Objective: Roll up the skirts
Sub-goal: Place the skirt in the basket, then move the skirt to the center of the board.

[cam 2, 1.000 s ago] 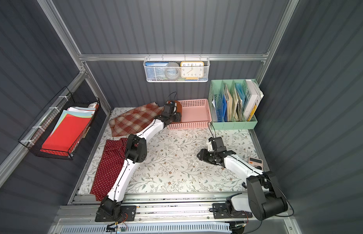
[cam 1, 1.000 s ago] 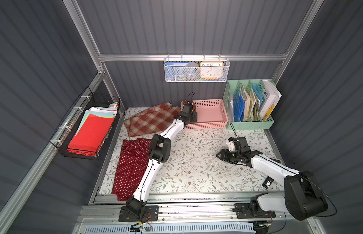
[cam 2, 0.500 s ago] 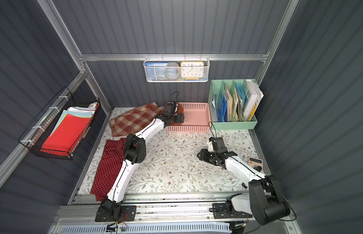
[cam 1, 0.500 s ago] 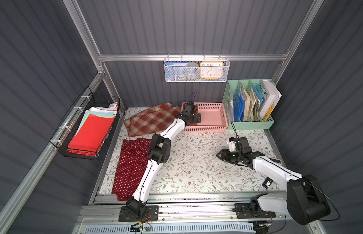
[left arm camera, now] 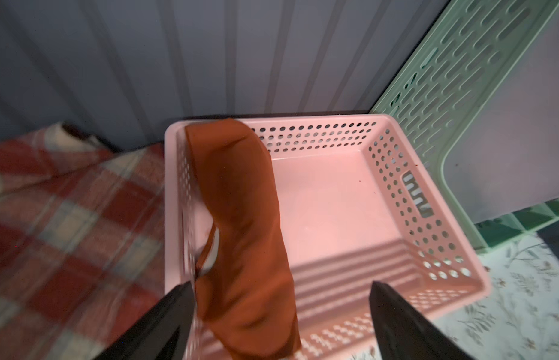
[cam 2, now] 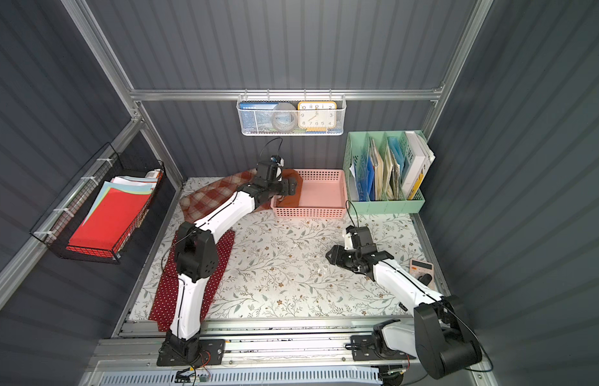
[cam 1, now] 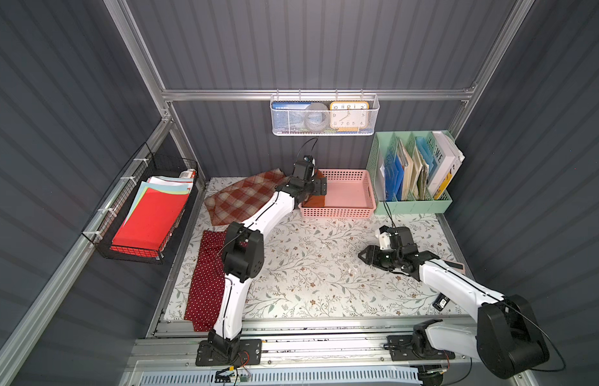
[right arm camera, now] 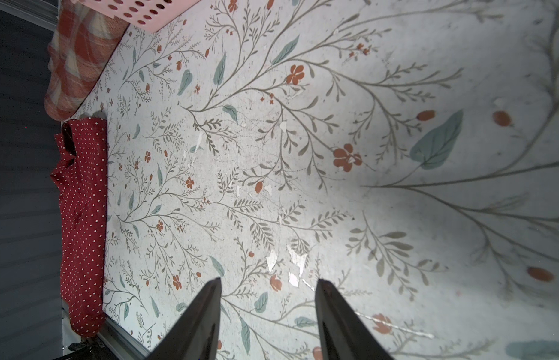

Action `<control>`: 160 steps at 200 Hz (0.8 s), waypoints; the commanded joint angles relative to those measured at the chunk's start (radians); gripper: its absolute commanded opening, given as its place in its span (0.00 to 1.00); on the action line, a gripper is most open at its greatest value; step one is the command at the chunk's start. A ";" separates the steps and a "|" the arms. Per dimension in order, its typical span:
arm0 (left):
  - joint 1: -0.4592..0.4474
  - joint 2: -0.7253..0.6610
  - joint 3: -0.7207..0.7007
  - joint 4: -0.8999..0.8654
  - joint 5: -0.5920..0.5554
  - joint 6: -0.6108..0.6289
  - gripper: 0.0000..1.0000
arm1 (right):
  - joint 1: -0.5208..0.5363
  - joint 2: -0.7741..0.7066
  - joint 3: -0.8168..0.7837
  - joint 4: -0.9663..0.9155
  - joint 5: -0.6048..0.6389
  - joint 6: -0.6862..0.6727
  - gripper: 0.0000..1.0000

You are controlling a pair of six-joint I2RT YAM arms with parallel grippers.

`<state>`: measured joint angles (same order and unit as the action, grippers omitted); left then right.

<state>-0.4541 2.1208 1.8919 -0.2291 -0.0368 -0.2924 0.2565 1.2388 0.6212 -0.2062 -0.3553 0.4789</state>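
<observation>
The rust-orange skirt [left arm camera: 240, 218] lies rolled in the pink basket [left arm camera: 428, 237] along one side wall; in both top views only part of it [cam 1: 314, 201] shows past the arm. My left gripper [left arm camera: 281, 285] hangs open over the basket, with the roll's near end between its fingers, close to one of them. The plaid skirt [cam 1: 239, 197] lies spread at the back left of the table. Along the left edge the polka-dot skirt [cam 1: 206, 280] lies flat, partly under the left arm. My right gripper [right arm camera: 267, 285] is open and empty, low over the floral table [cam 1: 308, 267].
A green file organizer [cam 1: 411, 204] stands right of the pink basket. A black wire basket [cam 1: 147, 214] with red paper sheets hangs on the left wall. A white mesh basket [cam 1: 325, 115] with a clock hangs on the back rail. A meter [cam 2: 421, 269] lies by the right edge.
The left gripper has risen and drawn back a little to the left and its jaws stand wider apart. The right arm has stayed in place.
</observation>
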 commanded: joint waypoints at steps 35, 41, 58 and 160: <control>0.100 -0.585 -0.694 -0.054 -0.139 -0.363 0.07 | 0.122 -0.019 0.029 -0.047 0.061 -0.053 0.54; 0.112 -0.635 -0.769 -0.070 -0.149 -0.400 0.00 | 0.133 -0.021 0.032 -0.049 0.061 -0.055 0.54; 0.140 -0.753 -0.966 -0.073 -0.145 -0.498 0.00 | 0.151 -0.020 0.037 -0.052 0.062 -0.055 0.54; 0.277 -0.701 -1.230 0.106 -0.245 -0.826 0.39 | 0.199 -0.064 0.031 -0.097 0.076 -0.063 0.53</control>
<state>-0.1955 1.3613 0.6075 -0.1852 -0.2405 -1.0855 0.4500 1.1728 0.6487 -0.2794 -0.2974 0.4286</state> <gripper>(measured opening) 0.345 0.535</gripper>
